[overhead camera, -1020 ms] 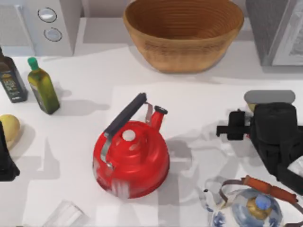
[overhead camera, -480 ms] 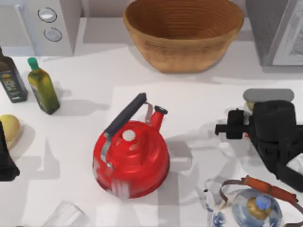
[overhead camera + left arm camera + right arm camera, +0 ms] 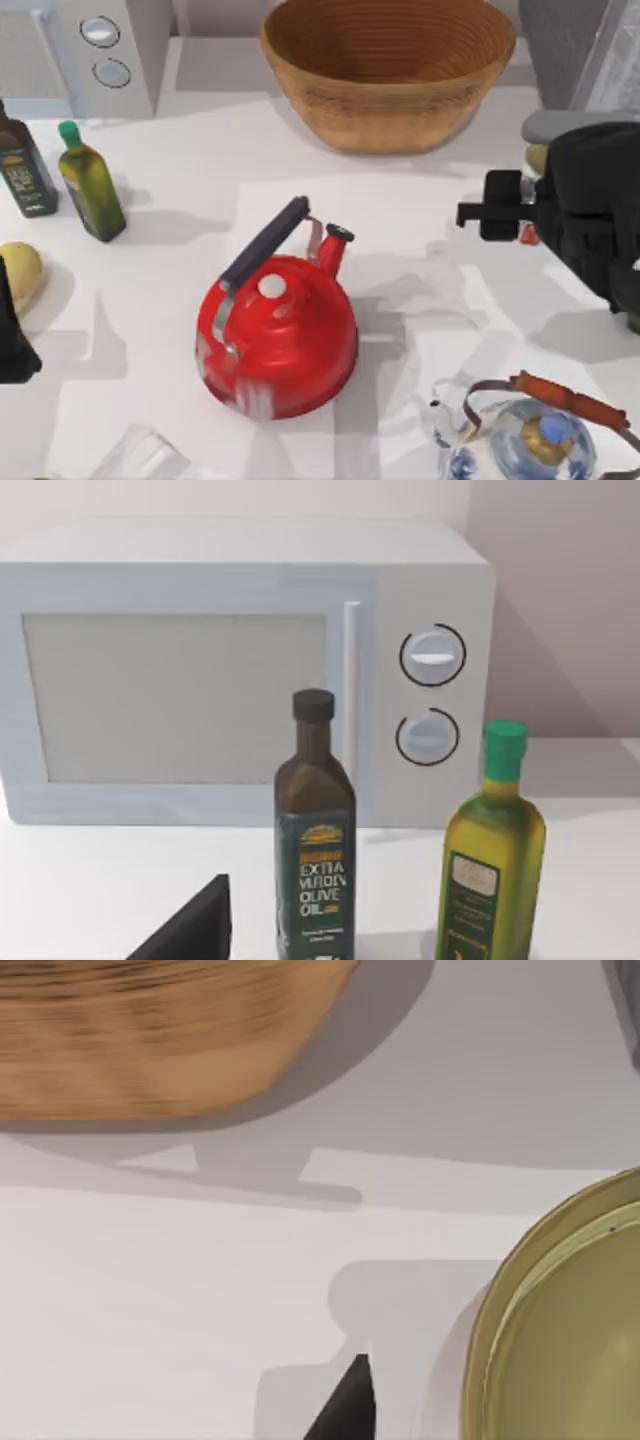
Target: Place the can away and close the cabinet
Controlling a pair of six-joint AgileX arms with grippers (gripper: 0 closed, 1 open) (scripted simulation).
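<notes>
Right now the right gripper (image 3: 535,190) sits at the table's right edge, apparently clasping the can (image 3: 570,1330), upright with its gold top up. The cabinet (image 3: 585,60) lies just behind; the left arm idles far left.

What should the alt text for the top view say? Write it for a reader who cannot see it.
A black right gripper hangs over the table's right side above a small can, beside a wicker basket. A red kettle sits mid-table, with two oil bottles at left.
</notes>
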